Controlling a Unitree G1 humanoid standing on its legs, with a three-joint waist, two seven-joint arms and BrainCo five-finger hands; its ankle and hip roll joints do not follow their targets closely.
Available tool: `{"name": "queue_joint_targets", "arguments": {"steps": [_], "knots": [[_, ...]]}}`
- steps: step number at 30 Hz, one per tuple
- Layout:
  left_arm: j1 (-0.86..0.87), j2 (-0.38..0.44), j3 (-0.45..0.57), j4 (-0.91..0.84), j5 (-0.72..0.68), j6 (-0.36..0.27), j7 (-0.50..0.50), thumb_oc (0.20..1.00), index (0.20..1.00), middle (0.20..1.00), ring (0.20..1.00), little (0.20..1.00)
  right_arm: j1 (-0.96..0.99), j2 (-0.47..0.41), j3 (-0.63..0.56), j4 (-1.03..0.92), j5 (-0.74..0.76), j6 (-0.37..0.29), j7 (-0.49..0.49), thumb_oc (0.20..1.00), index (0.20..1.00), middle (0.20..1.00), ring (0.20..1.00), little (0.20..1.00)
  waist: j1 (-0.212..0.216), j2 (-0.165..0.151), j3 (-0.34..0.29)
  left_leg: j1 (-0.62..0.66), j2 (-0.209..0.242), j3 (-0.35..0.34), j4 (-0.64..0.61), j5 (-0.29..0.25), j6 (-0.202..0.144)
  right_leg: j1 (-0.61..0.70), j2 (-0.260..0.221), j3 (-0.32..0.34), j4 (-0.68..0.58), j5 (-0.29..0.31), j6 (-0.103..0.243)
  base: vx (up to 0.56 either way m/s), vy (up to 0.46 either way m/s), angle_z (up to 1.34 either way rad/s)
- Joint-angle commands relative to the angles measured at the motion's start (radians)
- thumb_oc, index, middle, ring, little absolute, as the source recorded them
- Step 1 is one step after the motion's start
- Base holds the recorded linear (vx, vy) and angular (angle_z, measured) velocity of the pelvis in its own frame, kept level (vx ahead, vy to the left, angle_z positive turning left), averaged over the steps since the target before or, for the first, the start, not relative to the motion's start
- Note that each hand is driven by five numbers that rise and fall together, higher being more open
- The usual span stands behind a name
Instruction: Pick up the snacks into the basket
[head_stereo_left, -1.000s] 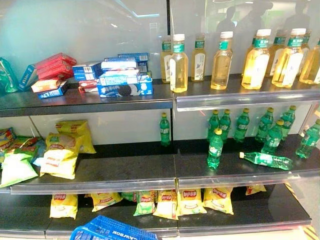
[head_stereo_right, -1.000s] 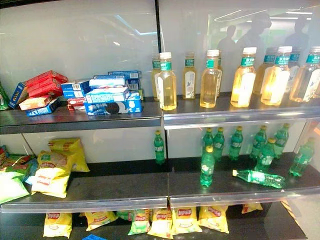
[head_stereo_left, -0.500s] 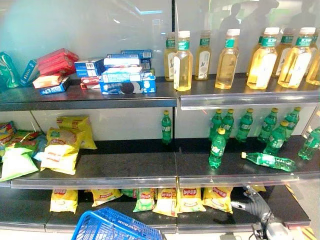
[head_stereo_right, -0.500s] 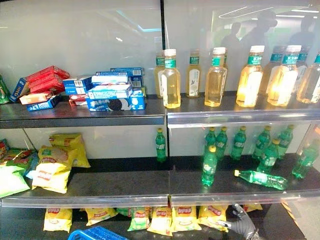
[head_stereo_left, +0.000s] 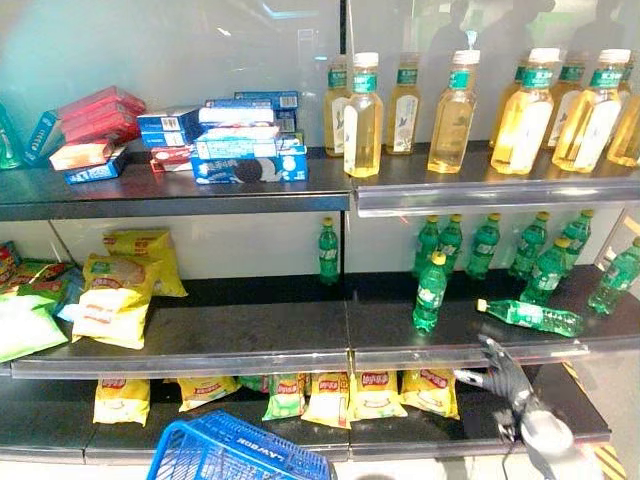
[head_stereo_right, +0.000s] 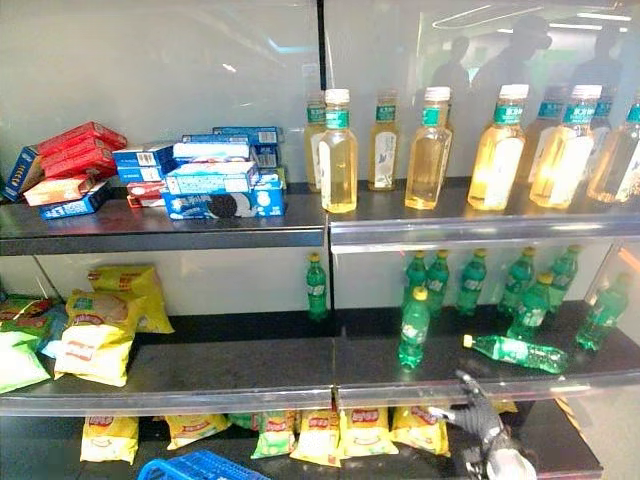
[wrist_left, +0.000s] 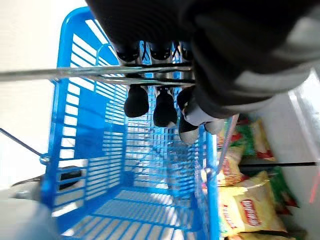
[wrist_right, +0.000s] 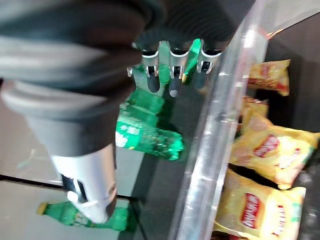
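Observation:
The blue plastic basket (head_stereo_left: 235, 455) hangs low in front of the shelves. My left hand (wrist_left: 165, 105) has its fingers curled round the basket's wire handle (wrist_left: 100, 74). Yellow snack bags (head_stereo_left: 350, 392) lie in a row on the bottom shelf, and more yellow and green bags (head_stereo_left: 115, 300) are piled at the left of the middle shelf. My right hand (head_stereo_left: 505, 375) is raised at the front edge of the middle shelf on the right, above the bottom-shelf bags, with its fingers (wrist_right: 171, 75) straight and holding nothing.
Green bottles (head_stereo_left: 432, 292) stand on the right of the middle shelf, and one (head_stereo_left: 530, 317) lies on its side just beyond my right hand. The top shelf carries biscuit boxes (head_stereo_left: 245, 150) and yellow drink bottles (head_stereo_left: 362, 118). A clear rail (head_stereo_left: 350, 358) fronts the middle shelf.
My right hand has come up from the lower right to the middle shelf's front edge. The basket shows further into the picture. The camera has shifted slightly.

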Motion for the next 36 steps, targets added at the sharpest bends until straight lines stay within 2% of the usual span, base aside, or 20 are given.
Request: {"name": "queue_joint_targets", "arguments": {"steps": [1, 3, 6, 13, 29, 32, 36], "knots": [[-0.073, 0.076, 0.002, -0.051, -0.043, -0.049, 0.025, 0.200, 0.200, 0.200, 0.200, 0.200, -0.167, -0.017, 0.050, 0.028, 0.014, -0.040, -0.033, 1.000, 1.000, 1.000, 1.000, 1.000, 0.029, -0.055, 0.066, -0.080, -0.023, 0.029, 0.039, -0.024, 0.018, -0.043, -0.091, 0.026, 0.111, -0.129, 0.105, -0.21, -0.001, -0.01], [-0.086, 0.084, -0.003, -0.089, -0.064, -0.058, 0.030, 0.200, 0.200, 0.200, 0.200, 0.200, -0.212, -0.020, 0.069, 0.052, 0.022, -0.040, -0.037, 1.000, 1.000, 1.000, 1.000, 1.000, 0.033, -0.050, 0.087, -0.106, -0.025, 0.026, 0.052, -0.021, 0.018, -0.074, -0.093, 0.030, 0.135, -0.130, 0.103, -0.18, 0.000, -0.01], [-0.105, 0.113, -0.012, -0.244, -0.143, -0.084, 0.038, 0.200, 0.200, 0.200, 0.200, 0.200, -0.340, -0.025, 0.121, 0.120, 0.044, -0.030, -0.059, 1.000, 1.000, 1.000, 1.000, 1.000, 0.048, -0.027, 0.144, -0.185, -0.033, 0.015, 0.088, -0.009, 0.021, -0.176, -0.091, 0.043, 0.204, -0.131, 0.098, -0.19, -0.001, 0.02], [-0.112, 0.127, -0.033, -0.360, -0.186, -0.093, 0.045, 0.200, 0.200, 0.200, 0.200, 0.200, -0.507, -0.042, 0.173, 0.180, 0.052, -0.019, -0.092, 1.000, 1.000, 1.000, 1.000, 1.000, 0.063, -0.003, 0.192, -0.276, -0.032, -0.001, 0.092, 0.028, 0.015, -0.279, -0.083, 0.043, 0.247, -0.136, 0.090, -0.08, -0.028, -0.01], [-0.115, 0.115, -0.057, -0.332, -0.169, -0.086, 0.050, 0.200, 0.200, 0.200, 0.200, 0.200, -0.567, -0.085, 0.191, 0.163, 0.008, -0.028, -0.107, 1.000, 1.000, 1.000, 1.000, 1.000, 0.069, 0.039, 0.238, -0.309, -0.042, 0.000, 0.097, 0.037, 0.011, -0.339, -0.087, 0.050, 0.308, -0.154, 0.087, -0.01, -0.004, 0.00], [-0.123, 0.113, -0.060, -0.320, -0.163, -0.088, 0.059, 0.200, 0.200, 0.200, 0.200, 0.200, -0.562, -0.092, 0.153, 0.182, 0.039, -0.036, -0.125, 1.000, 1.000, 1.000, 1.000, 1.000, 0.066, 0.042, 0.243, -0.309, -0.046, -0.001, 0.102, 0.034, 0.013, -0.337, -0.089, 0.052, 0.305, -0.153, 0.089, 0.00, 0.000, 0.00], [-0.124, 0.107, -0.052, -0.303, -0.154, -0.085, 0.067, 0.200, 0.200, 0.200, 0.200, 0.200, -0.484, -0.082, 0.095, 0.112, 0.082, -0.053, -0.131, 1.000, 1.000, 1.000, 1.000, 1.000, 0.056, 0.039, 0.250, -0.310, -0.045, -0.002, 0.103, 0.033, 0.013, -0.336, -0.090, 0.052, 0.300, -0.150, 0.091, 0.00, 0.000, 0.00]]}}
